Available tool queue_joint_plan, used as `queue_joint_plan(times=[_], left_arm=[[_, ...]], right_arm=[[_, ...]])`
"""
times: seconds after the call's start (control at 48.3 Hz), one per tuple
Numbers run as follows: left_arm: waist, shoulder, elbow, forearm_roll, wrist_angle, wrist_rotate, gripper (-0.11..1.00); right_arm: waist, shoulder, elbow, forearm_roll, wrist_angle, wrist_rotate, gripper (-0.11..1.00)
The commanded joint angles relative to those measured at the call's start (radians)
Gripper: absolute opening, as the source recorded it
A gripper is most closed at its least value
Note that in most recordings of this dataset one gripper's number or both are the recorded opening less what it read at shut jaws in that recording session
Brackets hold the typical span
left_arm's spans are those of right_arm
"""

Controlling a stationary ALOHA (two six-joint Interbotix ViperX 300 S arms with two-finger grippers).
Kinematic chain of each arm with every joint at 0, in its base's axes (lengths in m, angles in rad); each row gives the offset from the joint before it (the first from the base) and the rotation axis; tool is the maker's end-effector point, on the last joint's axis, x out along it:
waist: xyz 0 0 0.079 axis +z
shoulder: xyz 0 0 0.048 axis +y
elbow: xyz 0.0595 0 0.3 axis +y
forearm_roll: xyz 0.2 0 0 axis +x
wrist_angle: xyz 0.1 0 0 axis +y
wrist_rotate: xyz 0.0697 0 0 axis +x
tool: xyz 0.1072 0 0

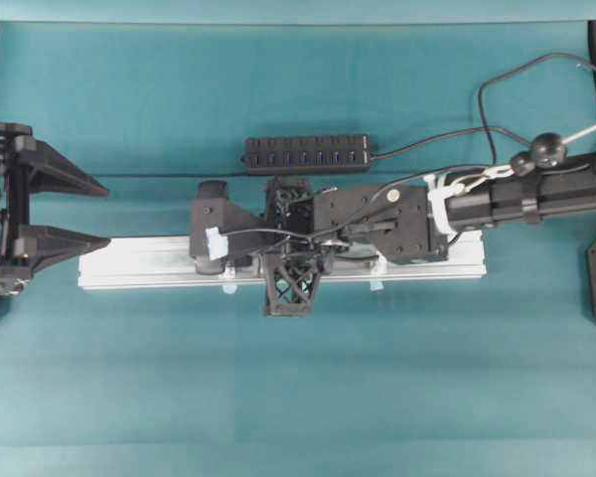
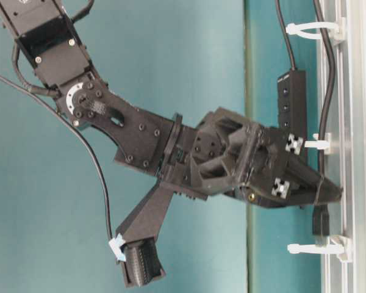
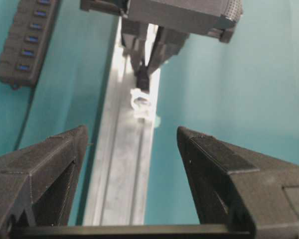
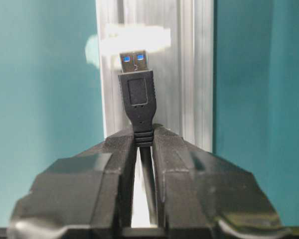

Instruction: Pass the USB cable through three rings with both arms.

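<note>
Item, right gripper [image 4: 143, 144]: I see it reaching across the middle of the table over the silver rail [image 1: 139, 263], fingers clamped together on the USB cable [image 4: 138, 107] just behind the plug. From the right wrist view the plug sticks out past the fingertips, blue tongue showing, pointing along the rail toward a blurred white ring [image 4: 134, 40] ahead of it.

Item, USB cable: in the table-level view I follow the dark cord [image 2: 327, 73] along the rail through the ring [image 2: 317, 27] at the top of that picture and past the middle ring [image 2: 320, 144]; the plug end [image 2: 321, 223] sits just short of the third ring [image 2: 320, 248]. Whether the cord runs inside the middle loop I cannot tell.

Item, left gripper [image 1: 99, 214]: at the left edge of the table, just off the rail's left end, fingers spread wide apart, nothing between them. Its wrist view looks down the rail at the nearest ring [image 3: 140, 103] and the right gripper's tips beyond.

Item, black multi-port hub [image 1: 306, 153]: lying on the teal table cover [image 1: 298, 397], on the far side of the rail, its own cord trailing to the right.
</note>
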Motion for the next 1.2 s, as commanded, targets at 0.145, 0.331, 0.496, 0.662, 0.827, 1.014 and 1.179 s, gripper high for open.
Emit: queue_joint_plan(times=[0.145, 0.331, 0.496, 0.662, 0.827, 1.014, 1.179], left_arm=[[0.002, 0.003, -0.008, 0.002, -0.005, 0.000, 0.78], [0.000, 0.005, -0.003, 0.002, -0.005, 0.000, 0.78], [0.000, -0.003, 0.012, 0.002, -0.006, 0.000, 0.78], [0.000, 0.002, 0.026, 0.002, -0.017, -0.003, 0.78], [-0.002, 0.028, 0.038, 0.002, -0.057, -0.003, 0.78], [-0.015, 0.097, 0.075, 0.002, -0.118, -0.003, 0.78], [-0.023, 0.176, 0.095, 0.002, -0.219, -0.006, 0.78]], right_arm=[[0.005, 0.002, -0.029, 0.003, -0.012, -0.003, -0.08], [0.006, 0.003, -0.031, 0.025, -0.044, -0.003, -0.08], [0.008, 0.003, -0.023, 0.054, -0.077, -0.003, -0.08], [0.009, 0.006, -0.021, 0.054, -0.100, -0.002, -0.08], [0.009, 0.008, -0.021, 0.067, -0.132, 0.002, -0.08], [0.009, 0.006, -0.020, 0.072, -0.135, 0.009, -0.08], [0.009, 0.006, -0.020, 0.072, -0.137, 0.012, -0.08]])
